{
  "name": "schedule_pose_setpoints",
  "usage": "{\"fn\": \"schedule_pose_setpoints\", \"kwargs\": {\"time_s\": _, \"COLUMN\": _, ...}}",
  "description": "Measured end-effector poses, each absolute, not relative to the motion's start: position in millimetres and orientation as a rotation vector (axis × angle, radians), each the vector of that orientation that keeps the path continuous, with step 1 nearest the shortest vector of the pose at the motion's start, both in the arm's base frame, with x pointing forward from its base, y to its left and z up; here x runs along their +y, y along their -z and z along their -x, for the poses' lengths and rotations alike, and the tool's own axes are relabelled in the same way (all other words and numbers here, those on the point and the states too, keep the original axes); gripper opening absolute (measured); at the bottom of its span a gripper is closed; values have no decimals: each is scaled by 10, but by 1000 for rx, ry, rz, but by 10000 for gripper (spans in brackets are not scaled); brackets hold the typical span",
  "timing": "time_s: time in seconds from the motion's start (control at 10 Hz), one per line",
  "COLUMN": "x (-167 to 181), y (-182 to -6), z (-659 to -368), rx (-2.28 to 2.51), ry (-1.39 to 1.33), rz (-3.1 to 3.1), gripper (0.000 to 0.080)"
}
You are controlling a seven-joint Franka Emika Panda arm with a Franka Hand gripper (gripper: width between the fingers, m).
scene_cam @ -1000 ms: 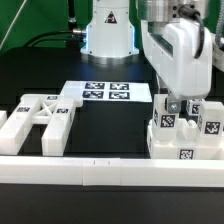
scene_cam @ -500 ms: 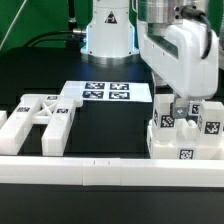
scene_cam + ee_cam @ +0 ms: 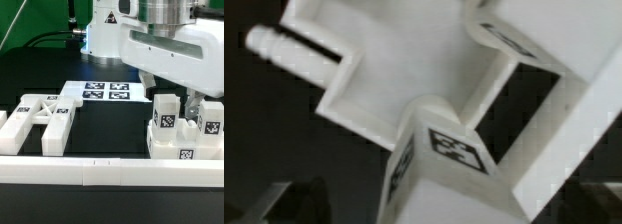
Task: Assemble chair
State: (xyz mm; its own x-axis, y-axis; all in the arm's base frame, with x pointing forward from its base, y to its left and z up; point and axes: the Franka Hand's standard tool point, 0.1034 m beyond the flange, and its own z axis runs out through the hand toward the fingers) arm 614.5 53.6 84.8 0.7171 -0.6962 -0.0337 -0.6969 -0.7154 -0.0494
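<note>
Gripper [image 3: 183,92]: jaws wide apart, holding nothing. It hangs just above the part-built chair [image 3: 185,135], with its fingers [image 3: 274,200] either side of a tagged upright [image 3: 446,150] and, as far as the wrist view shows, clear of it. The chair sits at the bench's front edge, toward the exterior view's right, against the border rail [image 3: 100,172]. A loose X-braced side frame [image 3: 40,118] lies toward the exterior view's left, and the marker board [image 3: 105,92] lies behind it, mid-bench. Assessment: hard glossy plastic, probably light, stiff and slippery. It is best pinched across an upright's flat opposite faces, not on pegs.
</note>
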Motion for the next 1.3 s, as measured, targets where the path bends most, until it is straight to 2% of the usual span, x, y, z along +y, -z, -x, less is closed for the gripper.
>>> {"fn": "schedule_pose_setpoints", "kwargs": {"time_s": 0.4, "x": 510, "y": -830, "z": -6171, "rx": 658, "ry": -3, "rz": 3014, "gripper": 649}}
{"fn": "schedule_pose_setpoints", "kwargs": {"time_s": 0.9, "x": 512, "y": -844, "z": -6186, "rx": 268, "ry": 14, "rz": 3083, "gripper": 649}}
{"fn": "schedule_pose_setpoints", "kwargs": {"time_s": 1.1, "x": 503, "y": -839, "z": -6184, "rx": 265, "ry": 13, "rz": 3084, "gripper": 388}}
{"fn": "schedule_pose_setpoints", "kwargs": {"time_s": 1.2, "x": 503, "y": -839, "z": -6184, "rx": 265, "ry": 13, "rz": 3084, "gripper": 284}}
{"fn": "schedule_pose_setpoints", "kwargs": {"time_s": 1.3, "x": 503, "y": -839, "z": -6184, "rx": 290, "ry": 12, "rz": 3081, "gripper": 284}}
